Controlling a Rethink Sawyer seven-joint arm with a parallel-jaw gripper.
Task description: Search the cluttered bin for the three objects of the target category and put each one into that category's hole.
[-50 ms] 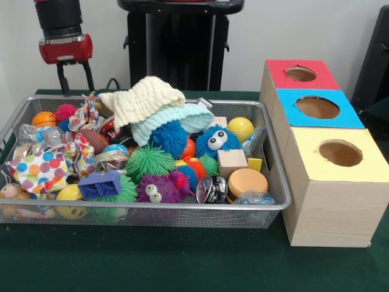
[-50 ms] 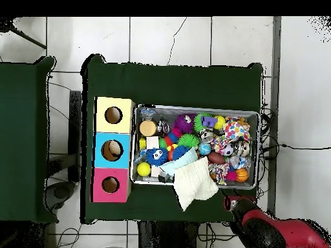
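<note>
The wire bin (image 1: 276, 176) fills the frame's left and middle, heaped with spiky balls, cloths and blocks. At right stand three wooden boxes in a row, each with a round hole: red (image 1: 300, 73), blue (image 1: 317, 107), yellow (image 1: 340, 152).

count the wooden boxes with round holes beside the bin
3, in a row touching: yellow-topped wooden box nearest the camera, blue-topped wooden box in the middle, red-topped wooden box farthest. None seems hidden.
</note>
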